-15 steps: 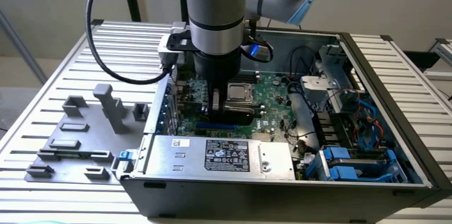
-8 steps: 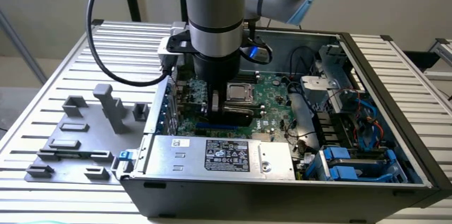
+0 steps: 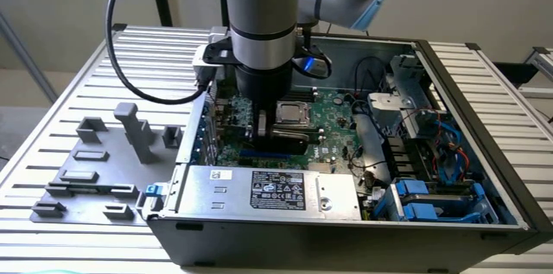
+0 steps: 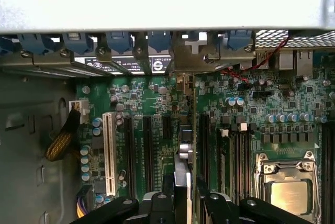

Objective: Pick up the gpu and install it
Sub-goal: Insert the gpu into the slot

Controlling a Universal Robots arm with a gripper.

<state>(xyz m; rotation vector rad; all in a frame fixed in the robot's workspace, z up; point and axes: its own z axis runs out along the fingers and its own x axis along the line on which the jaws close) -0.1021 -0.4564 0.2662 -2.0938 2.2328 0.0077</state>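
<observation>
So the arm's reaching straight down into the open PC case, which lies on the slatted counter. The hand is low over the green motherboard, just beside the CPU socket, on the exterior view's left of it. From the wrist cam the hand is opening around the gpu. The card sits edge-on between the black fingers, so you mostly get a thin dark sliver with a silvery strip along it. It stands upright over the board among the long black expansion slots, with the white slot a few slots over. Its far end points at the row of metal slot covers on the case wall. Can't tell whether the bottom edge is actually in a slot or just above one. The silver labelled power supply sits at the near side of the case, and the grey holder tray is out on the counter, on the exterior view's left, well apart from the hand.
</observation>
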